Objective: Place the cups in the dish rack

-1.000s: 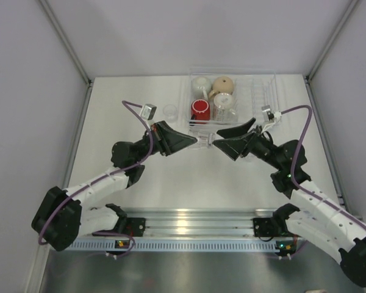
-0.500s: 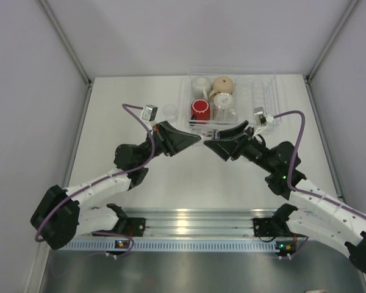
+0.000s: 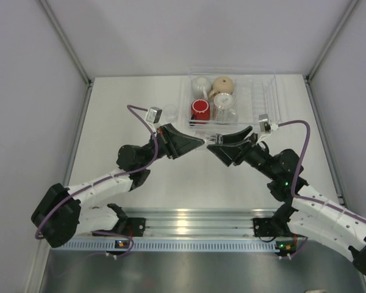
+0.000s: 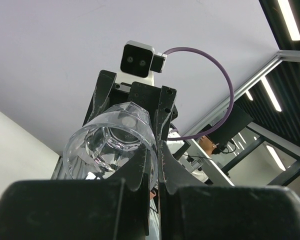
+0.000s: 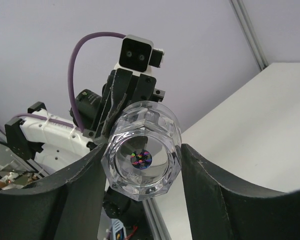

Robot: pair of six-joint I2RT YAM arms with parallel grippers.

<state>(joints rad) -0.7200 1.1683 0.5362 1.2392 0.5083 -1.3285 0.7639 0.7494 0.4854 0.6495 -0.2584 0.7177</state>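
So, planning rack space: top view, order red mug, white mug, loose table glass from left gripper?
1. red mug, near-left in rack, beyond left gripper
2. loose glass, on table left of rack
3. white mug, far-left in rack

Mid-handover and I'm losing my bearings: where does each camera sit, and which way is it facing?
Top: fixed above and behind the bases, looking down on the table; both arms show, left claw and right claw meet at a glass near the rack.
Left wrist: looks up along its fingers; right claw beyond.
Right wrist: looks along its fingers toward the left claw.
Shared: both wrist views show that glass, from opposite ends.
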